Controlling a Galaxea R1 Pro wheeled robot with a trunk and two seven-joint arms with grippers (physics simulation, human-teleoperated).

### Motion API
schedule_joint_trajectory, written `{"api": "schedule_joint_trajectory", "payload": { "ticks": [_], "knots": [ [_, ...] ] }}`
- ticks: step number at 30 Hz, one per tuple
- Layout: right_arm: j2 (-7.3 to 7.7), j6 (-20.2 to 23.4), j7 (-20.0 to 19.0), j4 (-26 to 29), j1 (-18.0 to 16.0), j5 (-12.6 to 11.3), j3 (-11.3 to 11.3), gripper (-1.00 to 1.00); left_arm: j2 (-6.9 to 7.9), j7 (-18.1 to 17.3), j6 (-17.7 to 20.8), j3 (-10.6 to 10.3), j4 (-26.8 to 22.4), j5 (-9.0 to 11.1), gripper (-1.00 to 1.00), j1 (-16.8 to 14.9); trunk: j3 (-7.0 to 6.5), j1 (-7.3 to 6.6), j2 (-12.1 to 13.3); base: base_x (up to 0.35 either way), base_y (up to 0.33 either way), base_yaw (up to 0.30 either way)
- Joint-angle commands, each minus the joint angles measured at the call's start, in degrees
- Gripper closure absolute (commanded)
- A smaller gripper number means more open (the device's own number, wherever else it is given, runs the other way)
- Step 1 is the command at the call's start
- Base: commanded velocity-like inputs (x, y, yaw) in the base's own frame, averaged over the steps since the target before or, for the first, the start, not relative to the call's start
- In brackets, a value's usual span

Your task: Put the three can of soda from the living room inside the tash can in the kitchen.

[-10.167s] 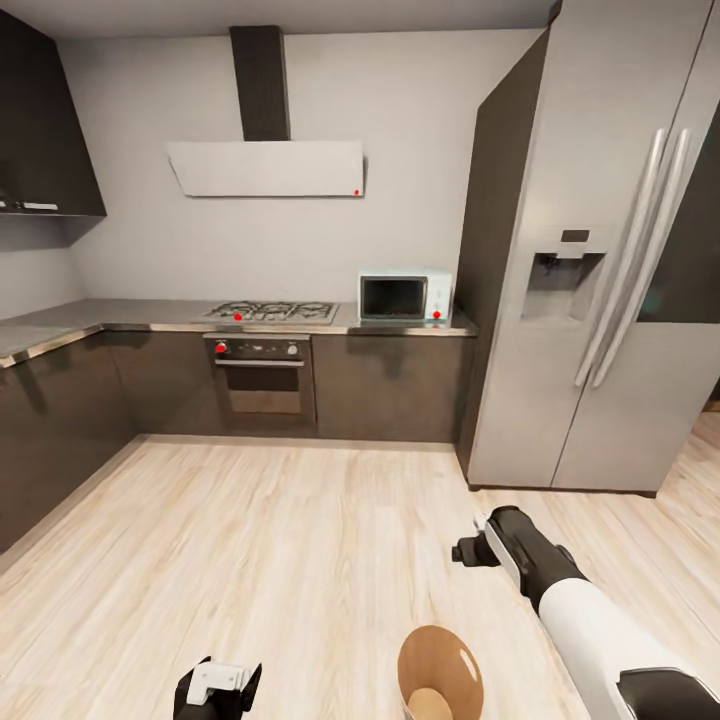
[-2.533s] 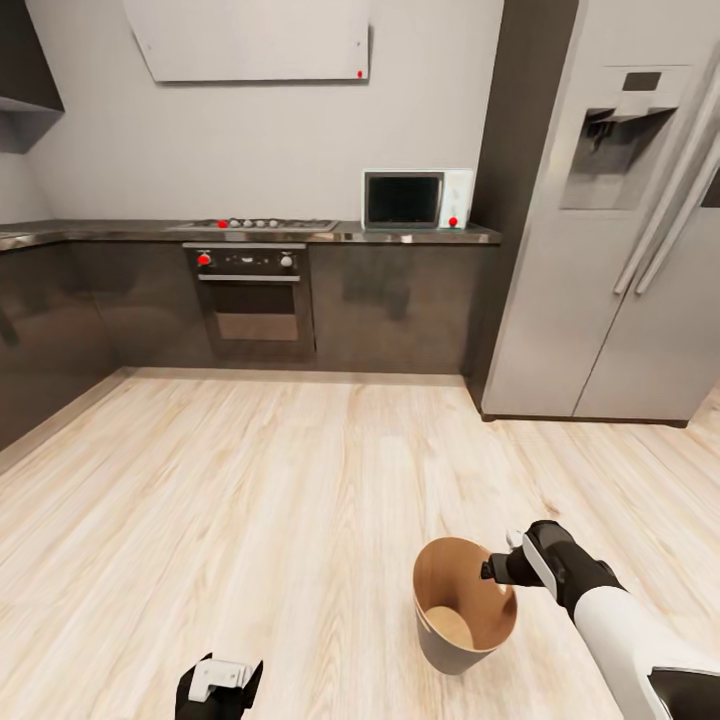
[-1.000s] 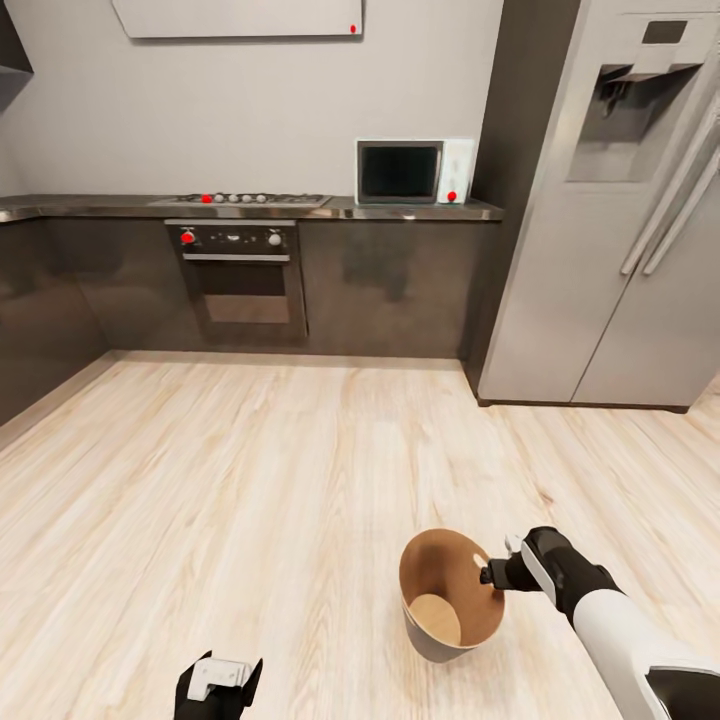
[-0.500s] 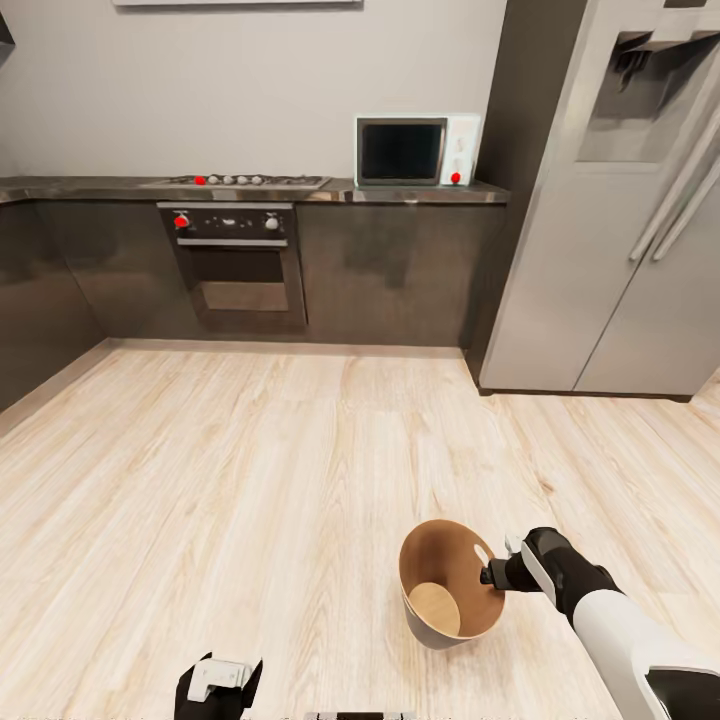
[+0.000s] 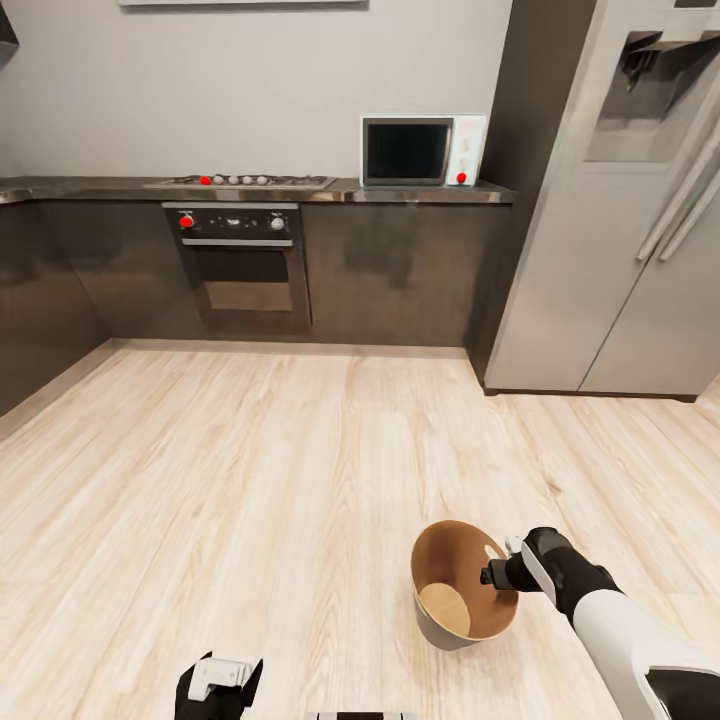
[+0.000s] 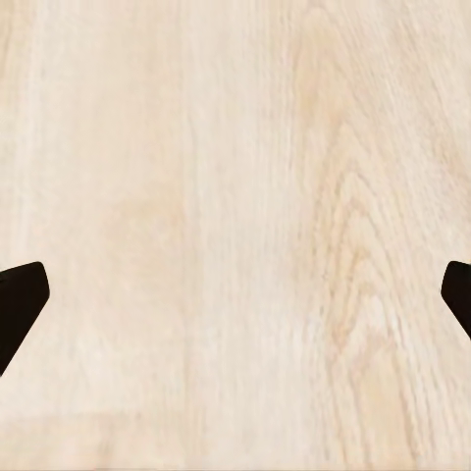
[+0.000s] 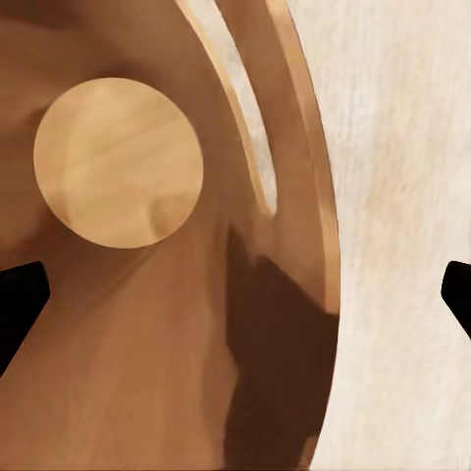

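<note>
The fridge [image 5: 620, 230] is cut off at the head view's edge, and the right tool's [image 5: 497, 573] fingertips show in front of the tash can's [image 5: 440, 625] rim.

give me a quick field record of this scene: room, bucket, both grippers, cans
room: kitchen, oven, microwave, fridge
trash can: on wood floor, upright, inside looks empty
right gripper: at the trash can's rim, open, one finger inside and one outside
left gripper: low over bare floor, open, holding nothing
soda cans: none seen
</note>
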State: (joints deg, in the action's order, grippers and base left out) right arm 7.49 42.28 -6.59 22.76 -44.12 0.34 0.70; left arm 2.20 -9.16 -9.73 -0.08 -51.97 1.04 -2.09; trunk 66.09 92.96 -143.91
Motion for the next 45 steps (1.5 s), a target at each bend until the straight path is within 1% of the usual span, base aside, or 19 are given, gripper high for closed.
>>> {"api": "schedule_joint_trajectory", "payload": {
  "ticks": [1, 10, 16, 35, 45],
  "knots": [
    [0.00, 0.0, 0.0, 0.0, 0.0, 0.0, 0.0, -1.00, 0.00, 0.0, 0.0, 0.0, 0.0, 0.0, -1.00, 0.0, 0.00, 0.00, 0.0, 0.003, 0.057, 0.000],
    [0.18, 0.0, 0.0, 0.0, 0.0, 0.0, 0.0, -1.00, 0.00, 0.1, -0.2, 0.1, 0.0, -0.1, -1.00, 0.0, 0.00, 0.00, 0.0, 0.004, 0.012, 0.000],
    [0.17, 0.0, 0.0, 0.0, 0.0, 0.0, 0.0, -1.00, -0.03, 0.0, 0.2, -0.1, 0.4, -0.4, -1.00, -0.1, 0.00, 0.00, 0.0, 0.033, -0.142, 0.000],
    [-0.01, 0.0, 0.0, -0.1, 0.0, 0.0, 0.0, -1.00, 0.00, 0.0, -0.2, 0.2, -0.1, -0.1, -1.00, -0.1, 0.00, 0.00, 0.0, 0.003, -0.025, 0.000],
    [0.06, 0.0, 0.0, -0.1, 0.0, 0.0, 0.1, -1.00, 0.00, -0.1, 0.3, -0.1, 0.0, 0.1, -1.00, -0.1, 2.22, 0.26, -0.1, 0.000, 0.000, 0.000]
  ]
}}
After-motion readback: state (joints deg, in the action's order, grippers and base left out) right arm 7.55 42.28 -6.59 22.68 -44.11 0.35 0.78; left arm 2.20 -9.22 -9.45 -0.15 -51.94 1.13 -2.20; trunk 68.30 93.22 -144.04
